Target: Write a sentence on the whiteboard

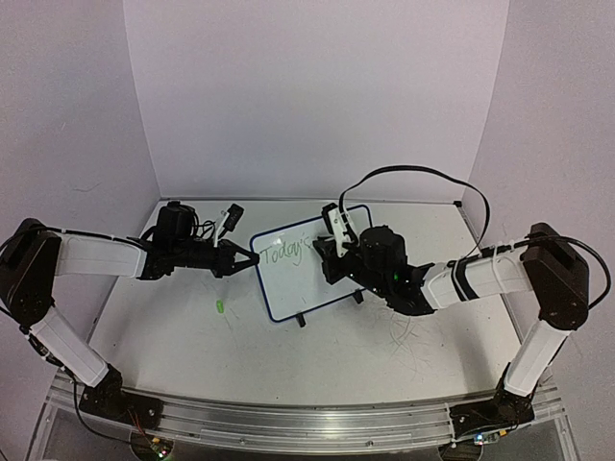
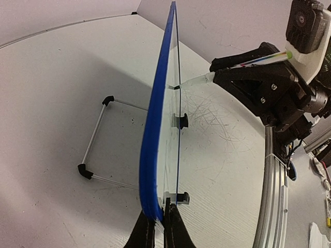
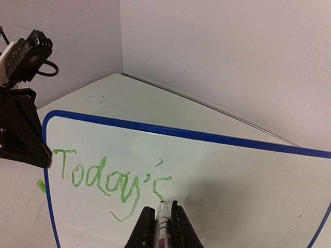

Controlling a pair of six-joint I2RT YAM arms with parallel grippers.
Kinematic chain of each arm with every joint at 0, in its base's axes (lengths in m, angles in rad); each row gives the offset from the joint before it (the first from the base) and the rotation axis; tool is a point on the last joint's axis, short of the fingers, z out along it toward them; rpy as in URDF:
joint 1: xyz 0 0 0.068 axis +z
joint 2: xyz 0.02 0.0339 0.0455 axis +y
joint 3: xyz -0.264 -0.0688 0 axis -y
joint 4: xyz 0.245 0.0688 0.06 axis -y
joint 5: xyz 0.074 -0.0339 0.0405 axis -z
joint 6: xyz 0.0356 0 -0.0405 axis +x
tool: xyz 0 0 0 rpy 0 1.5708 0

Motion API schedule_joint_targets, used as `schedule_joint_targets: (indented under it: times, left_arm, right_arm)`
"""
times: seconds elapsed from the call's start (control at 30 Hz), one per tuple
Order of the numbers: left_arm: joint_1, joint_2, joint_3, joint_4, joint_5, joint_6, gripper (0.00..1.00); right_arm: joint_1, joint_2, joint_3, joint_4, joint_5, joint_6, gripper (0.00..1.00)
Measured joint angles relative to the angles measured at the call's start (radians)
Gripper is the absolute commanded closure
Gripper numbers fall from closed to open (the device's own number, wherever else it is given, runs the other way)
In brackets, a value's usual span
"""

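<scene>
The whiteboard (image 1: 293,283) stands tilted at the table's middle, blue-framed, on small black feet. Green handwriting (image 1: 285,254) on it reads "Today's", with the last letter part drawn. My left gripper (image 1: 250,259) is shut on the board's left edge; in the left wrist view its fingertips (image 2: 161,217) pinch the blue frame (image 2: 152,150) edge-on. My right gripper (image 1: 332,257) is shut on a green marker. In the right wrist view the marker (image 3: 162,219) sits between the gripper (image 3: 162,213) fingers, with its tip touching the board (image 3: 238,175) at the end of the writing (image 3: 103,175).
A small green cap (image 1: 220,306) lies on the table left of the board. The board's wire stand (image 2: 95,139) rests behind it. Faint pen scratches (image 1: 408,336) mark the table at the right front. An aluminium rail (image 1: 307,423) runs along the near edge.
</scene>
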State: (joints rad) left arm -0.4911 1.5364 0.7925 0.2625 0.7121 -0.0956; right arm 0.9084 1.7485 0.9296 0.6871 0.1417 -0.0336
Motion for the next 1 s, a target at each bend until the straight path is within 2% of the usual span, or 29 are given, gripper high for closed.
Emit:
schedule_joint_targets:
  times: [1.0]
  left_arm:
    - [0.0, 0.0, 0.0, -0.002, 0.0, 0.0, 1.0]
  right_arm:
    - [0.012, 0.009, 0.014, -0.019, -0.034, 0.012, 1.0]
